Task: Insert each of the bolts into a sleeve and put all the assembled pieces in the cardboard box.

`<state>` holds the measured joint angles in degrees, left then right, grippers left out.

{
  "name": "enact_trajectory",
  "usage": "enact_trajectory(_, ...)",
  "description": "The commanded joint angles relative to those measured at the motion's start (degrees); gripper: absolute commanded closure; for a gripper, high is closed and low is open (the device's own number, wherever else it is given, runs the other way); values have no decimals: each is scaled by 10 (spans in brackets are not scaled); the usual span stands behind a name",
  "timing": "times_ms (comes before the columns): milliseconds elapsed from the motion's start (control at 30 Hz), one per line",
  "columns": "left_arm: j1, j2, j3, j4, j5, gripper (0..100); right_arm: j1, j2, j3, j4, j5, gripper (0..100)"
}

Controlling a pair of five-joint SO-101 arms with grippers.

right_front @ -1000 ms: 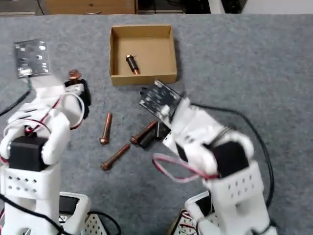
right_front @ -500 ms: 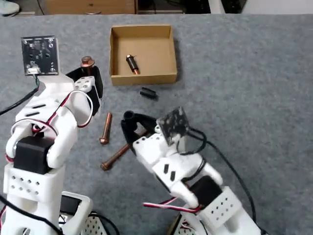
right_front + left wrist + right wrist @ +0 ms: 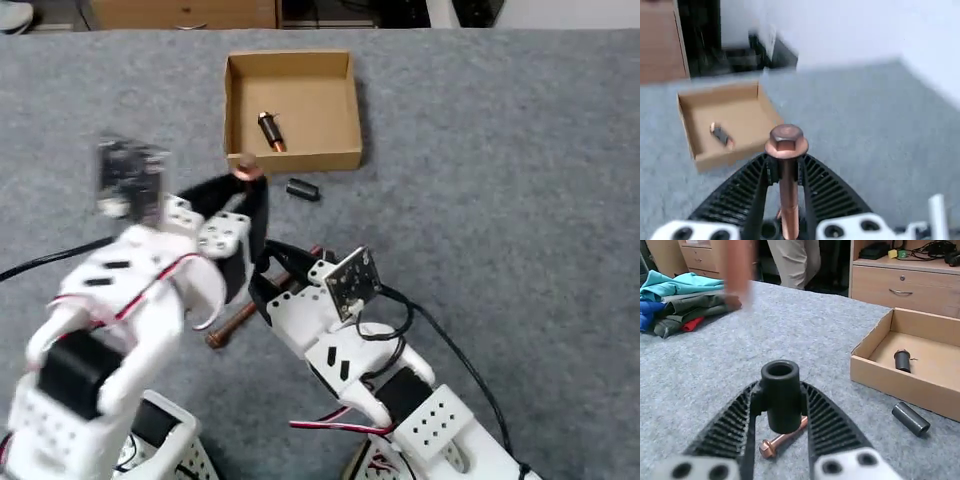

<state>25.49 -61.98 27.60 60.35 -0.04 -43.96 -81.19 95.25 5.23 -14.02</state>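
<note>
Copper bolt (image 3: 787, 182) is clamped head-up by the left gripper (image 3: 786, 161), and a black sleeve (image 3: 780, 396) is clamped upright by the right gripper (image 3: 781, 388), near the cardboard box (image 3: 292, 160).

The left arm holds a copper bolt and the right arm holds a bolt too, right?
No. The left gripper does hold a copper bolt, but the right gripper holds a black sleeve, not a bolt. The right wrist view shows it.

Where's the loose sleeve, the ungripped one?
High view: the loose sleeve lies on the mat just outside the near wall of the cardboard box, toward its right corner.
</note>
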Motion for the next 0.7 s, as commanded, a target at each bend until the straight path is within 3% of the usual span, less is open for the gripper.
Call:
enact_trajectory(0, 7, -7, 0, -18, -21, 981, -7, -12, -33, -16, -7, 997)
enact_trajectory(333, 2, -7, 24, -37, -24, 981, -7, -12, -43, -16, -7, 997)
enact_trajectory(667, 2, -8, 91, -137, -76, 982, -7, -12, -65, -16, -8, 997)
